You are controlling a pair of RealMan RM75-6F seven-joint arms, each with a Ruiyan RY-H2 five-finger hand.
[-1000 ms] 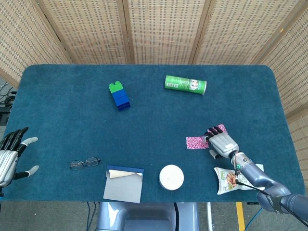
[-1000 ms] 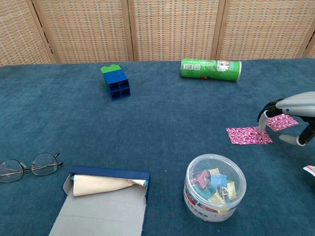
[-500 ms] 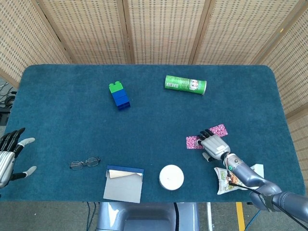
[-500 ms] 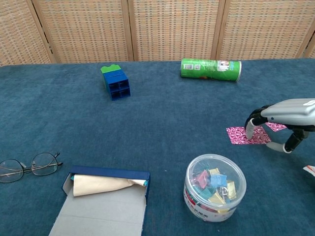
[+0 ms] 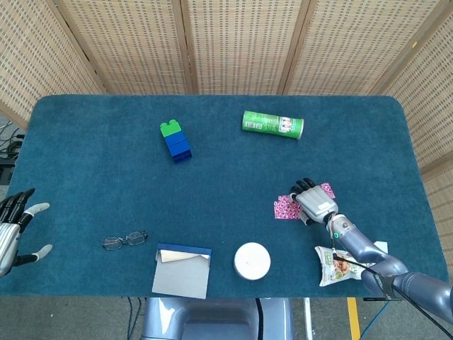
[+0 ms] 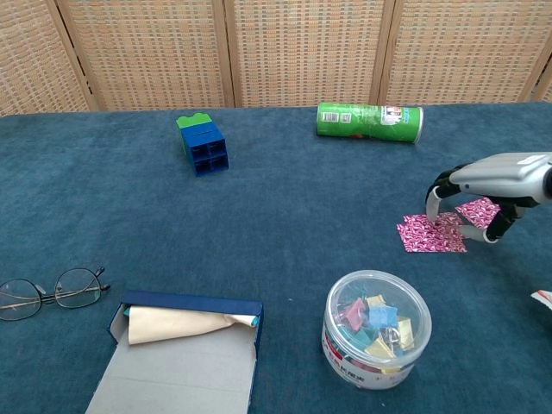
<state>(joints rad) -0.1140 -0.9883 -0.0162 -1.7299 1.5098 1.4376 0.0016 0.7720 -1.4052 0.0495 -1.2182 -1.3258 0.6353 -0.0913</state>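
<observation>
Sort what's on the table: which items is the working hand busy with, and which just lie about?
In hand: right hand poised over the pink patterned pieces.

Lying about: green can, block stack, glasses, clip tub, open blue box, snack packet.

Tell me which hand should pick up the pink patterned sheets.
Right. The right hand is arched directly over the pink sheets, fingers apart. The left hand sits at the table's far left edge.

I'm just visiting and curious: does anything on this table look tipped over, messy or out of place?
The green can lies on its side at the far edge. The blue box near the front sits open, with paper showing. A snack packet lies near the table's front edge.
</observation>
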